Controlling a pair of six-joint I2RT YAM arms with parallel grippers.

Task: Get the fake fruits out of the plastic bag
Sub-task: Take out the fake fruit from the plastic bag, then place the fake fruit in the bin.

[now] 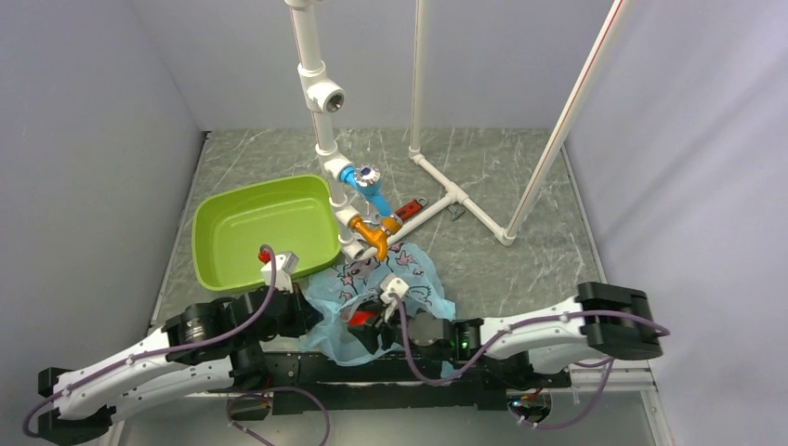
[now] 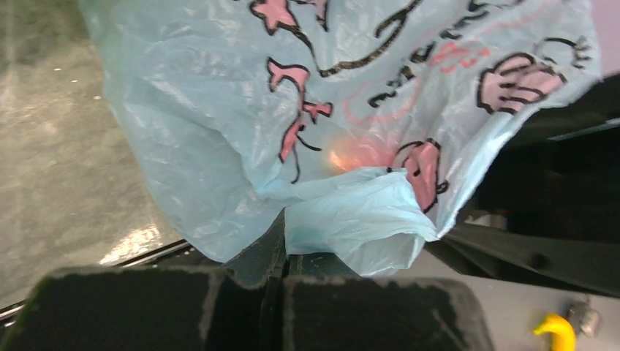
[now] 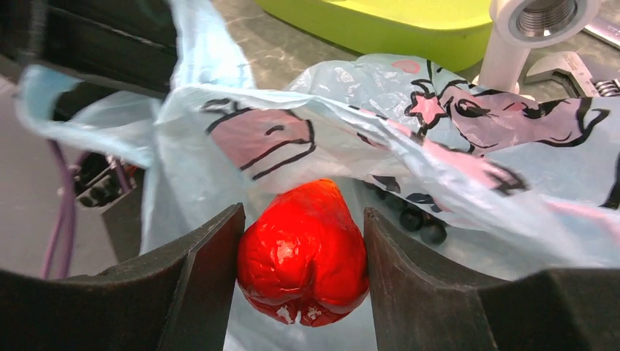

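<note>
From above: held plastic bag (image 1: 418, 274) on the surface (image 1: 520, 260) beside green tub (image 1: 260, 228). Left wrist: pinched bag fold, left tool (image 2: 281, 248) closed tight. Right wrist: clamped right tool (image 3: 301, 223), half-spread, on red fruit (image 3: 303, 270), narrow end pointing away into bag, near dark grapes (image 3: 420, 219).

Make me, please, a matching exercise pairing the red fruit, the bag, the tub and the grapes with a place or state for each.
1 red fruit
2 bag
3 tub
4 grapes

A lime green, beside the bag
B pinched by the left gripper
C between the fingers of the right gripper
D dark, inside the bag

Pairs: 1-C, 2-B, 3-A, 4-D
</note>
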